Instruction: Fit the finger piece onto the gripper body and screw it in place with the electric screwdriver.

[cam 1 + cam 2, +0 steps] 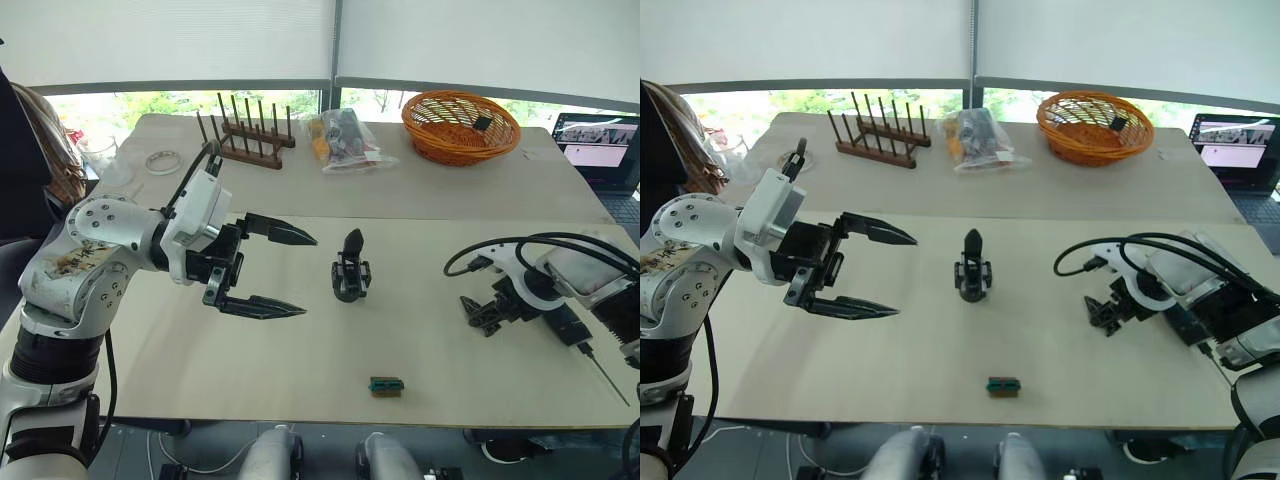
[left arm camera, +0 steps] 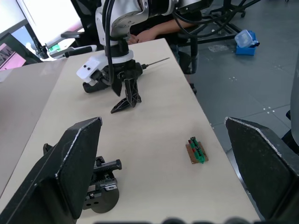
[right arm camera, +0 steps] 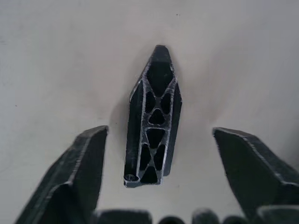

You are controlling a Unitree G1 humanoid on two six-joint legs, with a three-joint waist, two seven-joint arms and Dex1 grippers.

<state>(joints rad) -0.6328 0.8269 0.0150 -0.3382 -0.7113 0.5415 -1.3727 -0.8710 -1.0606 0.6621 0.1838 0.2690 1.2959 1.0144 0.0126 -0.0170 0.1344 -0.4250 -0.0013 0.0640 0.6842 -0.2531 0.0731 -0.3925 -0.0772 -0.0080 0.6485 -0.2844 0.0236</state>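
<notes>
my left arm (image 1: 95, 250) is built of rounded silver-grey joint housings, scuffed with brownish marks, over a black ribbed collar; a black cable loops over its white wrist block. my left gripper (image 1: 275, 270) carries two long black fingers tapering to sharp points on black linkages. my right arm (image 1: 590, 280) has a white shell with several thick black cables arching across it, and my right gripper (image 1: 487, 312) is black, its fingers (image 3: 77, 172) matte with pale worn edges.

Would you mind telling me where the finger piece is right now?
The finger piece lies flat on the table on the robot's right side, between the open fingers of the right gripper, untouched, directly under the gripper body.
</notes>
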